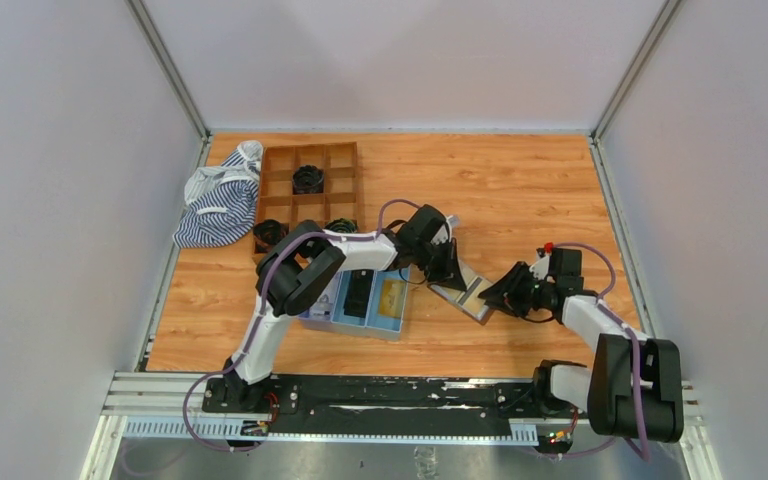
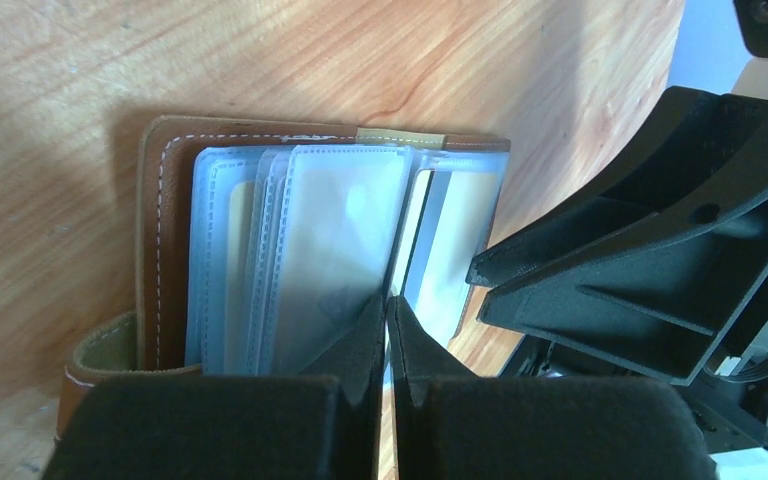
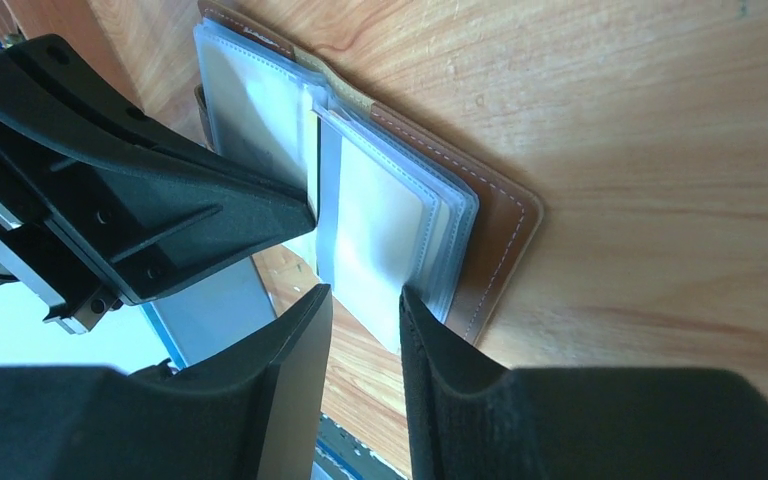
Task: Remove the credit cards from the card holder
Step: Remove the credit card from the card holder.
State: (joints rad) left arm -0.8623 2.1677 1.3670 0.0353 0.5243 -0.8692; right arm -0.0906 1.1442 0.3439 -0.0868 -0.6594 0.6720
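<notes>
A striped cloth (image 1: 218,205) is lying at the table's (image 1: 520,190) 10 o'clock, with a wooden grid box (image 1: 310,147) just beside it at 3 o'clock. A blue tray (image 1: 365,327) is sitting at the box's 6 o'clock. At the tray's 3 o'clock the card holder (image 1: 465,293) is lying open, its clear sleeves fanning up. The left gripper (image 2: 388,305) is hanging at its 10 o'clock, jaws nearly pressed together, pinching a sleeve edge. The right gripper (image 3: 365,295) is hanging at its 3 o'clock, jaws slightly spread around a sleeve corner.
</notes>
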